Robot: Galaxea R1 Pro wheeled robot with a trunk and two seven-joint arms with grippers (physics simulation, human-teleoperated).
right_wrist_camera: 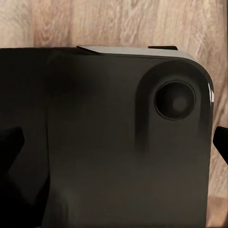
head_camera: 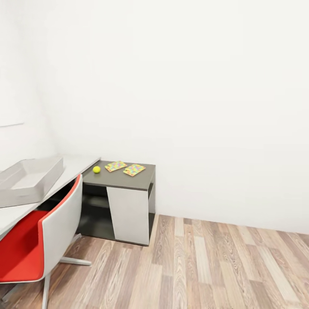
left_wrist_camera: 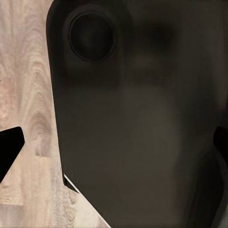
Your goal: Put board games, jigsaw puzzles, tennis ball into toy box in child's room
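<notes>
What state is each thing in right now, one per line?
toy box: on the pale desk top, looks empty.
tennis ball: on the dark lower section, outside the box.
jigsaw puzzles: flat, side by side, apart.
chair: upright at the desk.

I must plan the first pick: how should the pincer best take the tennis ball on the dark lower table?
Probably from straight above, closing across the middle of the tennis ball: it is round, sits free on the dark table section, apart from the nearer jigsaw puzzle.
</notes>
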